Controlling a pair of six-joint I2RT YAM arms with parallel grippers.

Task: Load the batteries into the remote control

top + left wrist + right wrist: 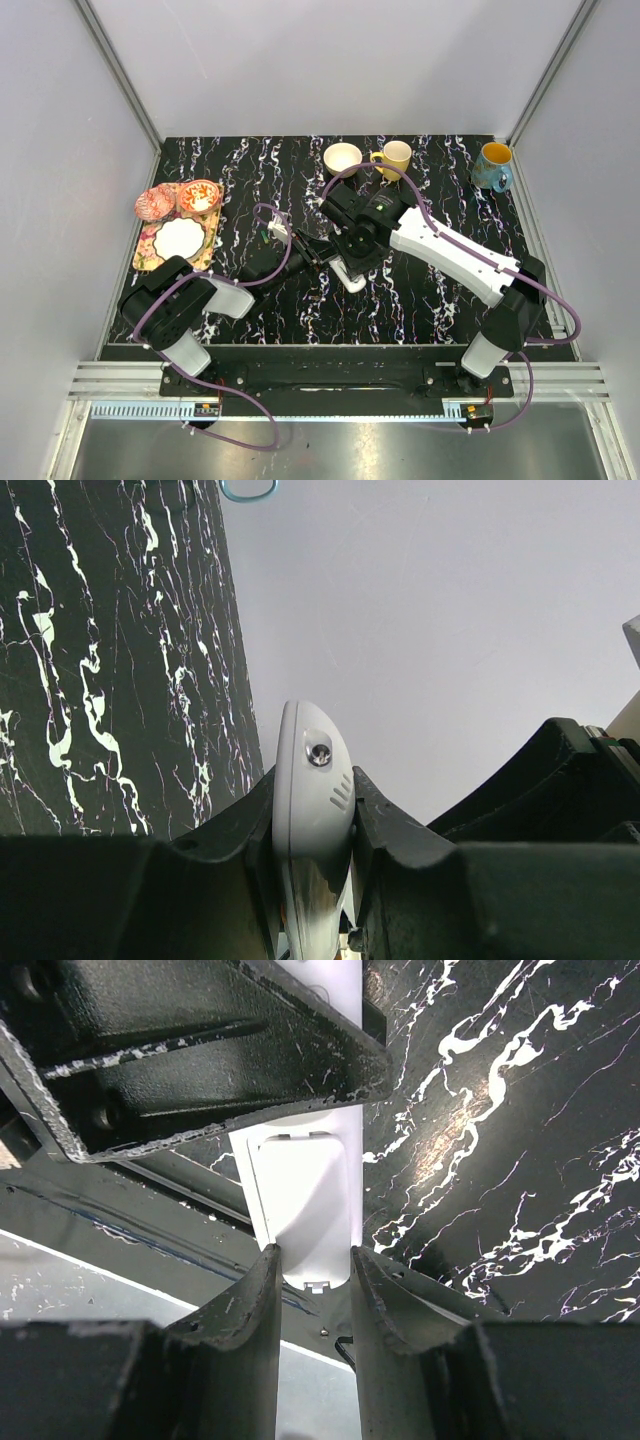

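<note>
While the left claw (313, 778) is clamped tight on the white remote control (312, 825), that handset sits near the middle of the black marbled table (440, 200). To the right, the right claw (314, 1251) grips the remote's other end by its sides, between both fingers.

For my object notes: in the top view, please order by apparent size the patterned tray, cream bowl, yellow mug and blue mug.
1. Patterned tray, clearly largest.
2. Blue mug, next largest.
3. Cream bowl and yellow mug look alike, so unranked.
</note>
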